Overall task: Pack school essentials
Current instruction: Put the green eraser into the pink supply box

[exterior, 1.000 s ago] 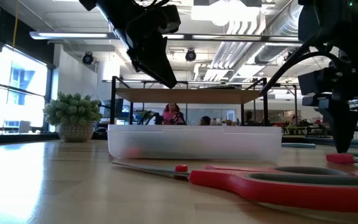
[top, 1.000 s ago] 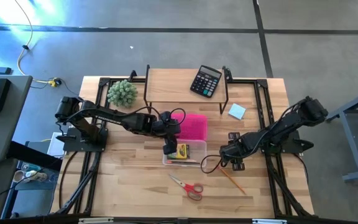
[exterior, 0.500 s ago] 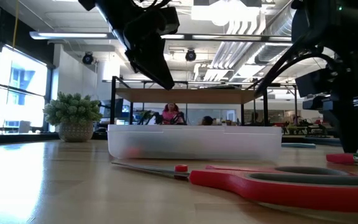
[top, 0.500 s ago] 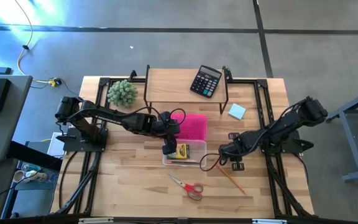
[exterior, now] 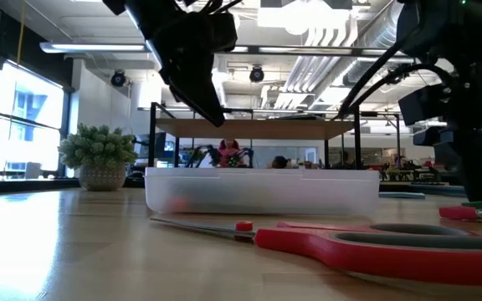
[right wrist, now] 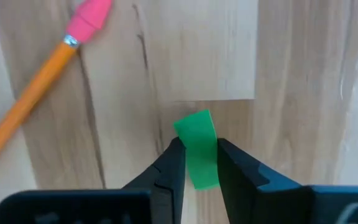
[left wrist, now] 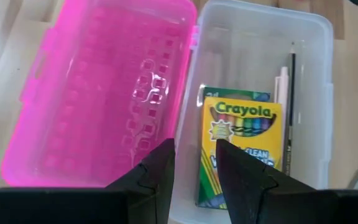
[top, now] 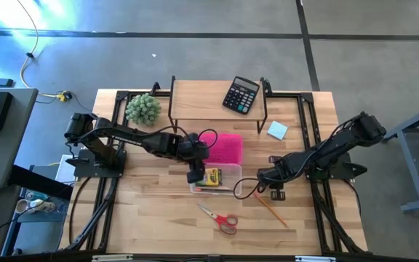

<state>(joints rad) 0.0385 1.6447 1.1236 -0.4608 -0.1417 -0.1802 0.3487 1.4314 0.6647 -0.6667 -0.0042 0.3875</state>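
My left gripper (top: 193, 175) hangs narrowly open and empty over the clear case (top: 233, 173), beside its open pink lid (top: 225, 148). The yellow-green crayon box (left wrist: 241, 149) and a pale stick (left wrist: 283, 106) lie in the case. My right gripper (top: 263, 183) is shut on the small green eraser (right wrist: 197, 146), close over the table right of the case. The orange pencil (top: 272, 210) lies next to it. The red-handled scissors (top: 219, 218) lie flat near the front edge. The light-blue notepad (top: 276, 130) lies at the far right. My right gripper pinches the green eraser by its two long sides (right wrist: 199, 163) between its two fingers. The fingers point down from above and lie along the eraser, whose far end (right wrist: 193, 123) sticks out past the fingertips. I cannot tell whether the eraser is lifted off the table.
A black calculator (top: 240, 94) sits on the raised wooden shelf (top: 202, 98) at the back. A fuzzy green plant (top: 143, 109) stands at the far left. A small pink eraser cap sits on the pencil's end, beside my right gripper. Bare wood lies left of the case.
My left gripper has moved a little toward the table's left edge above the case. My right gripper has shifted slightly beside the pencil; which way, I cannot tell.
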